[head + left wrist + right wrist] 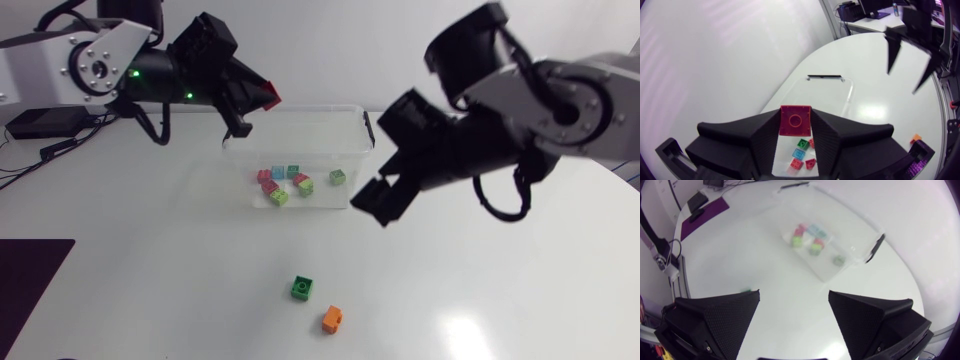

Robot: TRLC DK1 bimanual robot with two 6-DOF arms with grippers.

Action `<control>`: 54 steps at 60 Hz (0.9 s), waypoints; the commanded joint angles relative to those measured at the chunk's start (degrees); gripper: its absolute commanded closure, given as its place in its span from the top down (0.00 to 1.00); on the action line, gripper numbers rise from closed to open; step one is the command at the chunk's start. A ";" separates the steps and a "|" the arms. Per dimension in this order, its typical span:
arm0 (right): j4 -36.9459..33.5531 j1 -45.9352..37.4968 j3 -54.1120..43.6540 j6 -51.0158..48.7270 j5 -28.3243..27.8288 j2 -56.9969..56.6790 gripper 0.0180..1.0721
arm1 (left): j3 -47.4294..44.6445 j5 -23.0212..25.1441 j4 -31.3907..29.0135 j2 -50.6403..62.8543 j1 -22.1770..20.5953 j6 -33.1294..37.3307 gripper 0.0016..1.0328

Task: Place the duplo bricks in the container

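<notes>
Pincer on left (795, 120) grips red brick (270, 97) over container (300, 109) — right pincer (794, 294) spread wide.

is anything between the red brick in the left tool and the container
Nothing visible. The left tool holds the red brick above the open container, with only the bricks inside below it; the right tool is off to the side.

The left tool (795, 134) pinches a red brick (795, 120) at its fingertips, arm held high; the right tool (794, 293) hangs spread wide, fingers angled down toward the surface (150, 220).
</notes>
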 commanded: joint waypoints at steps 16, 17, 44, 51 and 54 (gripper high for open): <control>3.90 8.51 -14.23 -0.62 -1.20 6.94 0.95 | 12.51 -7.51 4.19 21.38 0.07 -5.66 0.62; 4.16 8.95 -14.40 -0.45 -1.20 7.56 0.95 | 12.25 -7.51 4.19 21.20 0.07 -5.66 0.73; 3.46 17.91 -10.89 3.77 1.87 16.61 0.91 | -6.03 -6.98 -5.57 -1.30 1.74 1.63 0.95; 2.93 18.96 -9.30 4.47 2.22 18.90 0.86 | -10.43 -6.10 -9.52 -6.04 1.92 4.36 0.95; 2.58 19.58 -8.69 4.56 2.66 20.13 0.86 | -12.36 -6.02 -10.49 -7.71 1.92 5.41 0.95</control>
